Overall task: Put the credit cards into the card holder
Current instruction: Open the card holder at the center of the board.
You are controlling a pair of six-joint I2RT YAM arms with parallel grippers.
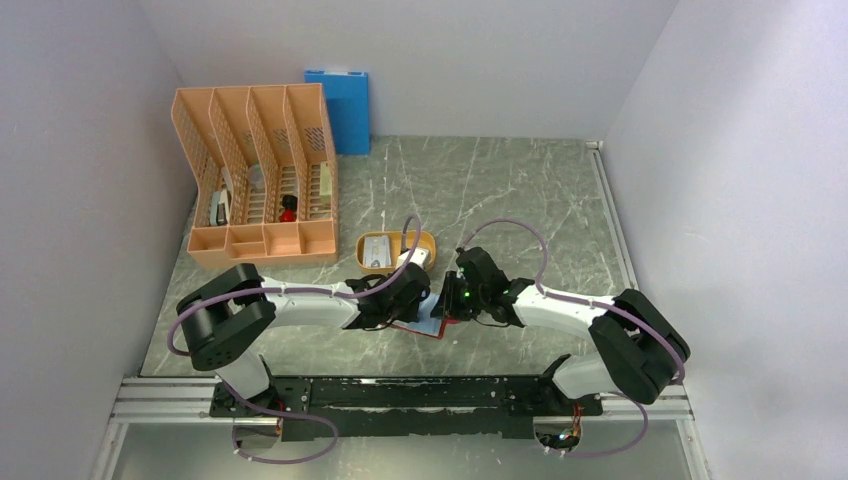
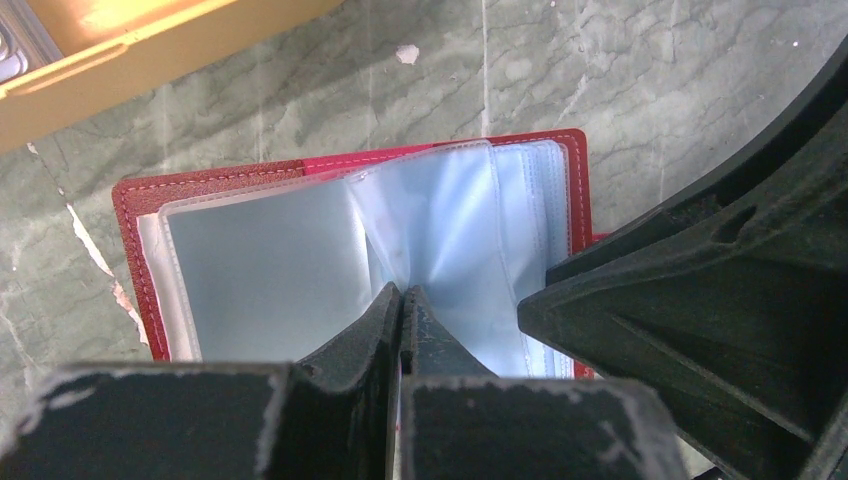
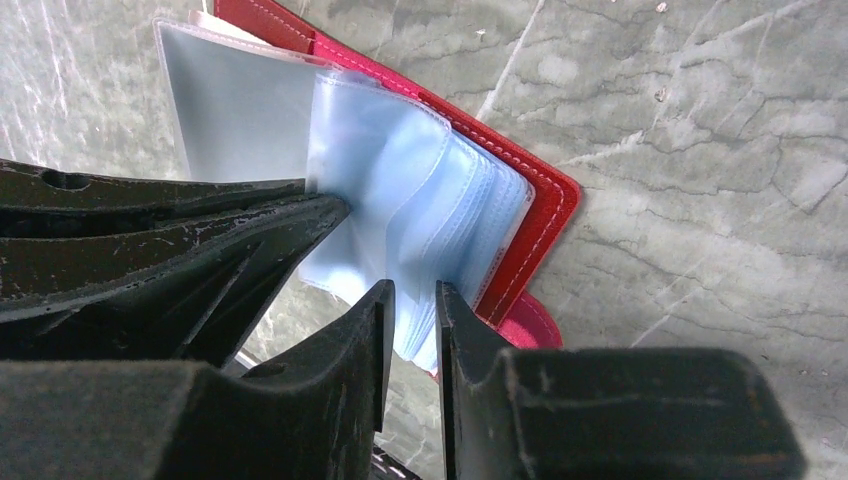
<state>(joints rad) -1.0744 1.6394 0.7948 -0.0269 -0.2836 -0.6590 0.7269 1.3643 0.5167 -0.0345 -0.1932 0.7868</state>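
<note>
The dark red card holder point(image 1: 428, 328) lies open on the marble table between both grippers. Its pale blue-grey sleeves point(image 2: 260, 260) fan upward. My left gripper point(image 2: 402, 292) is shut on one clear sleeve near the spine and holds it up. My right gripper point(image 3: 412, 290) has its fingers narrowly apart around the stacked sleeve edges point(image 3: 470, 220), not clamped on them, with the small red tab point(image 3: 530, 325) just beside. A pale credit card point(image 1: 378, 250) lies in the orange oval tray point(image 1: 427, 240) just behind the holder. Neither gripper holds a card.
The orange tray's rim point(image 2: 150, 60) is close behind the holder. A peach file organizer point(image 1: 260, 180) stands at the back left, with a blue folder point(image 1: 340, 108) leaning on the rear wall. Walls close in on both sides.
</note>
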